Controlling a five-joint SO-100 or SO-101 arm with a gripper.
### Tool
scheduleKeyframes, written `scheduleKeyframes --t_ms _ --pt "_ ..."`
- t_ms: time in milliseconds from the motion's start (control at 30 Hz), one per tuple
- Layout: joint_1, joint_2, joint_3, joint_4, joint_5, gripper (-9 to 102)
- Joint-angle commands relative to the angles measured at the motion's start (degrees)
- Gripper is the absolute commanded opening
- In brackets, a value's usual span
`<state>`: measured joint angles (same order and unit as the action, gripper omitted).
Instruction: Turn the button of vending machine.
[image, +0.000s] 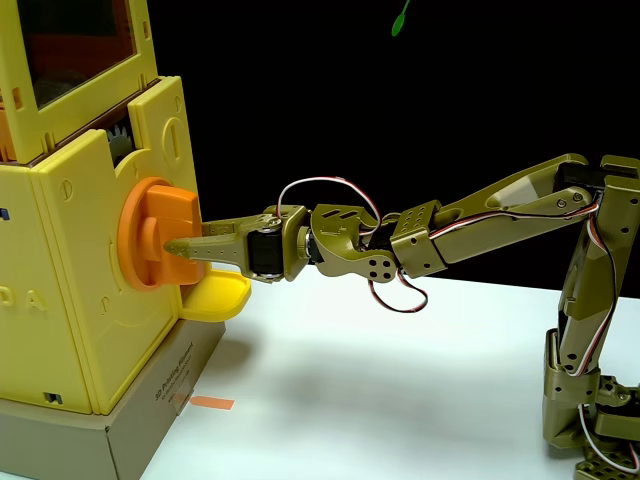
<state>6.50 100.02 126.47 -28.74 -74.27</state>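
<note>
button (160, 235) | bar upright, juts right | pincer (172, 246) pinching bar

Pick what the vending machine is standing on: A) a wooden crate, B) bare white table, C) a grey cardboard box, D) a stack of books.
C: the yellow vending machine rests on a grey cardboard box, which sits on the white table.

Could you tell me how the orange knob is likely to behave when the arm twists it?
The button looks like rigid plastic, so its thick bar probably won't flex. Its smooth surface might let the gripper slip. The tall vending machine could shift or tip.
</note>
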Motion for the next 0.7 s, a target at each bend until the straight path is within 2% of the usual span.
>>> scheduleKeyframes --t_ms 0,333,667 --pt "-1.1 0.2 -3.0 -1.3 -0.6 18" --pt "-1.9 0.0 -2.5 -2.0 -3.1 0" --pt "-1.9 0.2 -2.1 -2.0 -1.9 -1"
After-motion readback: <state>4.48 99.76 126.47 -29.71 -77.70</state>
